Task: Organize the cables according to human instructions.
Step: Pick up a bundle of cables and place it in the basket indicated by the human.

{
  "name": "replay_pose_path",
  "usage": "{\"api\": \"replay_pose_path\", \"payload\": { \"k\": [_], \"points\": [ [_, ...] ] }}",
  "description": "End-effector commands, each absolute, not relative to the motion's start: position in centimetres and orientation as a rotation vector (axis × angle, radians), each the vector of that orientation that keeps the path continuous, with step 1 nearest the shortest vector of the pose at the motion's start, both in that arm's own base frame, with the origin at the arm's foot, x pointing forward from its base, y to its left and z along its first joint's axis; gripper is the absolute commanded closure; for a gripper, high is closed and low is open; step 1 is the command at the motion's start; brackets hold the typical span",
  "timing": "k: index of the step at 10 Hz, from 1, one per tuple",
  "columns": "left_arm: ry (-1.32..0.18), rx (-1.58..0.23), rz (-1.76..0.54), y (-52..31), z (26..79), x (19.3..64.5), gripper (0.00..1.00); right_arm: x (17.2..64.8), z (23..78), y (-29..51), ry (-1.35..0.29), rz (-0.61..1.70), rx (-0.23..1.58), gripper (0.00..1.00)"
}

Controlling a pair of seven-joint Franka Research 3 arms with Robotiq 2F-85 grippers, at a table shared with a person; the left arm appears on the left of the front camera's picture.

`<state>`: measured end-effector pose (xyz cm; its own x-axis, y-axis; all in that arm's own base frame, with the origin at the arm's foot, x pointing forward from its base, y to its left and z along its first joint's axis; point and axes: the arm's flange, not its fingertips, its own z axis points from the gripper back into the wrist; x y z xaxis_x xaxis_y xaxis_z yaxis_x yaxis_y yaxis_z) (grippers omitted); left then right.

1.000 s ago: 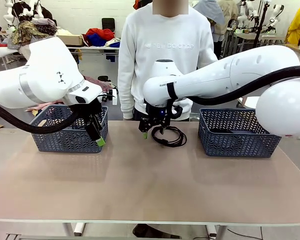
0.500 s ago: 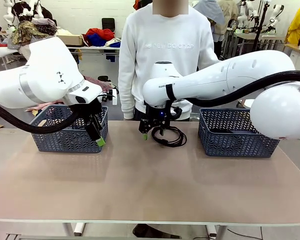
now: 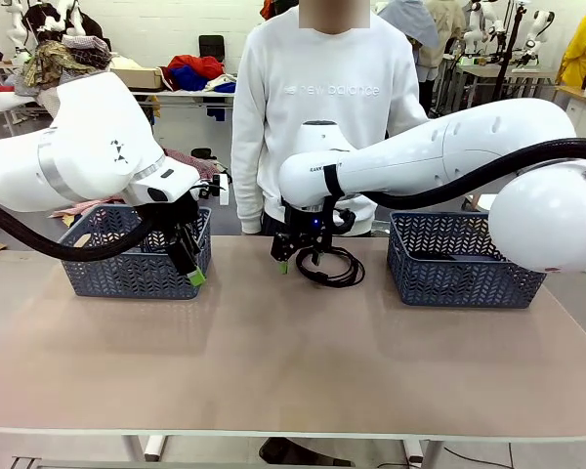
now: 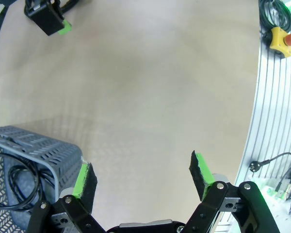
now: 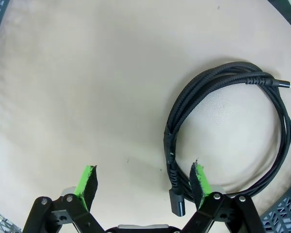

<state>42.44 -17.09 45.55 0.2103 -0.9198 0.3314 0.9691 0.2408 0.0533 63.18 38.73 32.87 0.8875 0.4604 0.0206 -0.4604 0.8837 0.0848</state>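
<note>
Coiled cable (image 5: 233,131) beside open right claw (image 5: 143,182) (untouched).

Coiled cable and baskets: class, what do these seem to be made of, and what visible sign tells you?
Coiled cable: black braided fabric sheath, matte, going by its woven texture; metal-tipped plug. Baskets: grey-blue moulded plastic, probably, judging by the regular perforated walls. Table: smooth matte beige laminate, apparently.

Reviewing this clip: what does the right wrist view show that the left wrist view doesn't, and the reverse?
Right wrist only: the whole coiled cable lying on the table, one end beside the right gripper, jaws open. Left wrist only: a grey basket holding a cable, the left gripper open beside it, and a red-and-yellow stop button. Both: bare tabletop.
</note>
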Motion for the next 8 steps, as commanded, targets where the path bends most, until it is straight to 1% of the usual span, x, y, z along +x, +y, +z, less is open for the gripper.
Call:
{"api": "replay_pose_path", "payload": {
  "k": [1,8],
  "points": [
    [-0.317,-0.176,-1.318,-16.9,45.7,42.3,0.0,63.3,33.0,38.9,0.0,0.478,0.088,0.0],
    [-0.317,-0.176,-1.318,-16.9,45.7,42.3,0.0,64.7,31.6,39.4,-0.005,0.457,0.07,0.0]
  ]
}}
